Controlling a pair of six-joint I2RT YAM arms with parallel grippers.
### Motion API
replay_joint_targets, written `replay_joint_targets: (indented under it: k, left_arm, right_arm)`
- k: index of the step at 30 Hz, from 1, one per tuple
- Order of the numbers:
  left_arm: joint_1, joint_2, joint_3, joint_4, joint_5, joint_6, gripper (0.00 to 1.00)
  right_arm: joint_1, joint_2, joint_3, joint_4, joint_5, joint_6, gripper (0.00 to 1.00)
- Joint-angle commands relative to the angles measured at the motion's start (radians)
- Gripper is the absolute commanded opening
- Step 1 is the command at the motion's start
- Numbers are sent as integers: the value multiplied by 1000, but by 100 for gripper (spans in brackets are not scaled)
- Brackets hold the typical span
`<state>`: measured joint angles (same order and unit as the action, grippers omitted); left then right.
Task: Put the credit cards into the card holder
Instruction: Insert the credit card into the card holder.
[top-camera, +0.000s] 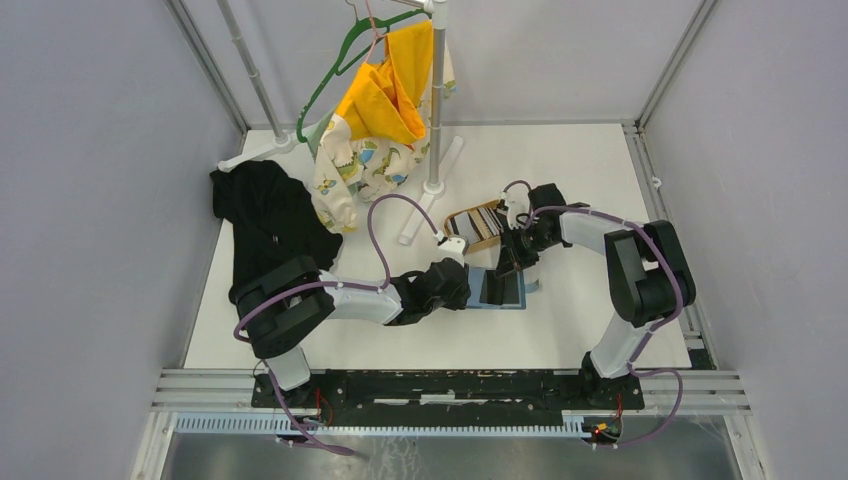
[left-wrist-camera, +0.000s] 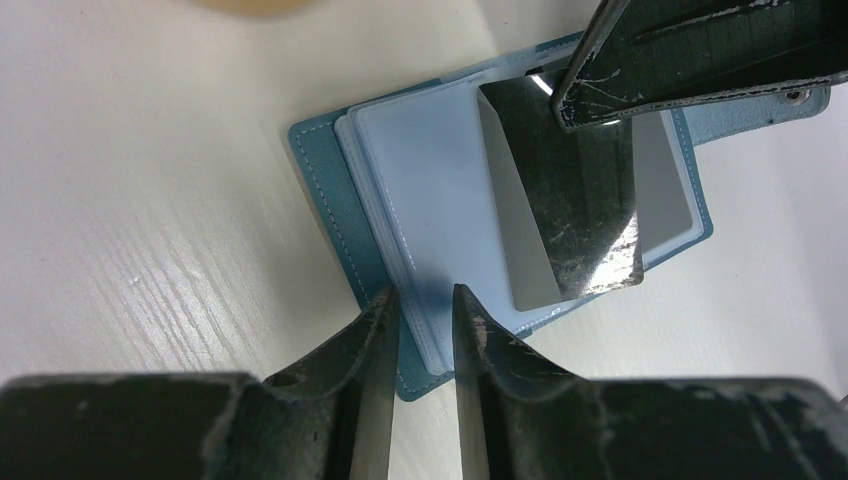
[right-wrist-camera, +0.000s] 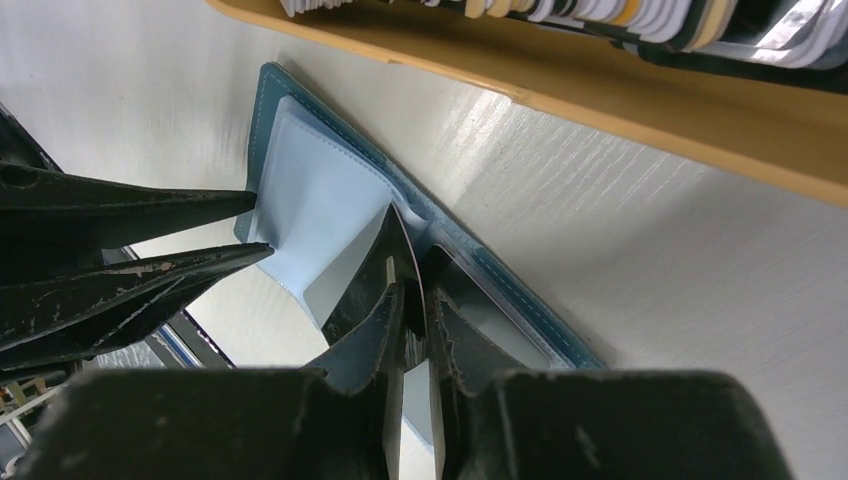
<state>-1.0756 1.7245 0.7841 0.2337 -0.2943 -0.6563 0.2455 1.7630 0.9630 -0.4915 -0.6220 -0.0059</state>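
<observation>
Room, top view: grey walls close round a white table (top-camera: 600, 180) with a faint wood grain. A clothes rack (top-camera: 436, 100) with a yellow garment (top-camera: 385, 95) stands at the far side, and a black garment (top-camera: 270, 215) lies crumpled on the left (neither belongs to this job).
Holder, top view: the card holder (top-camera: 497, 290) lies open and flat between the two arms, just in front of the oval wooden tray (top-camera: 478, 225).
Arms, top view: the left gripper (top-camera: 462, 285) reaches to the holder's left edge. The right gripper (top-camera: 512, 262) comes in over it from the tray side.
Left grip, left wrist view: the jaws are nearly closed, pinching the near edge of the pale blue plastic leaves and the stitched teal cover. I judge this pins the holder down and spreads a pocket.
Card, left wrist view: a dark, glossy credit card (left-wrist-camera: 580, 220), thin, round-cornered and scuffed, is tilted over the right-hand leaf. I cannot tell whether its end has entered the pocket.
Right grip, right wrist view: the jaws are shut narrow on that card, seen edge-on and held by one end, probably so the free end can lead into the slot.
Tray, right wrist view: the rim is smooth tan wood. The other credit cards (right-wrist-camera: 620, 15) stand on edge in a row, looking like stripes.
Step, as a judgement: the card is being inserted, and most cards wait in the tray.
</observation>
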Motion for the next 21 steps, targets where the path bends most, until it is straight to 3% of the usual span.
replay_joint_targets:
  k: [1,11,21]
  left_arm:
    - [-4,-33,-9,14,9,43,33]
    - [-6,-33,-9,15,10,44,33]
    - [-6,-93,-46,63,42,46,44]
  right_arm:
    - [29,64,-24,-44,213,-64,17]
    - [37,61,-39,26,78,-28,18]
    - [35,64,-40,49,51,-41,24]
